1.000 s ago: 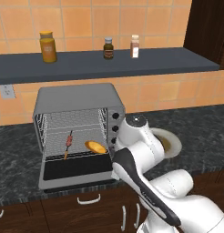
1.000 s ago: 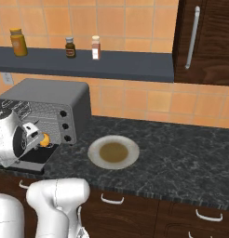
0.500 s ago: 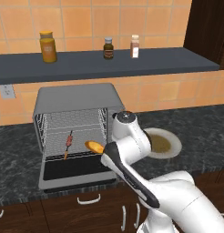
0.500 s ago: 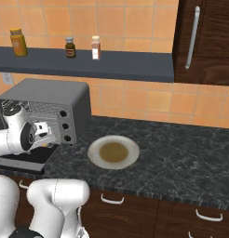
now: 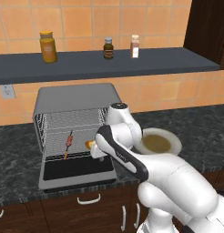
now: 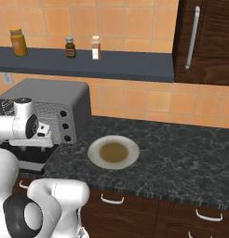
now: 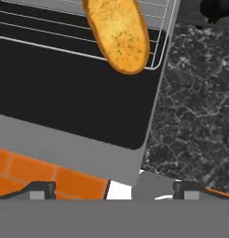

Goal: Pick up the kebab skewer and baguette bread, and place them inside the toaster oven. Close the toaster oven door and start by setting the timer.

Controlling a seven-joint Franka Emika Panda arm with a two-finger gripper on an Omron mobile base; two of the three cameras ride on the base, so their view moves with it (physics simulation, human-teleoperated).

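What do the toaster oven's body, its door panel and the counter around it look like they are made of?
The toaster oven body looks like matte grey metal: flat, even, dull sheen. The toaster oven door, lying open, seems to be dark glass in a grey metal frame. The counter looks like polished black stone, going by its pale veining.

baguette bread [image 7: 117, 33] on oven rack [image 7: 156, 51]

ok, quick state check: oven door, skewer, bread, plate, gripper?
toaster oven door: dropped open, flat.
kebab skewer: on the rack inside the toaster oven.
baguette bread: lying on the rack, released.
plate: on the counter, nothing on it.
gripper: open, holding nothing, above the open door.
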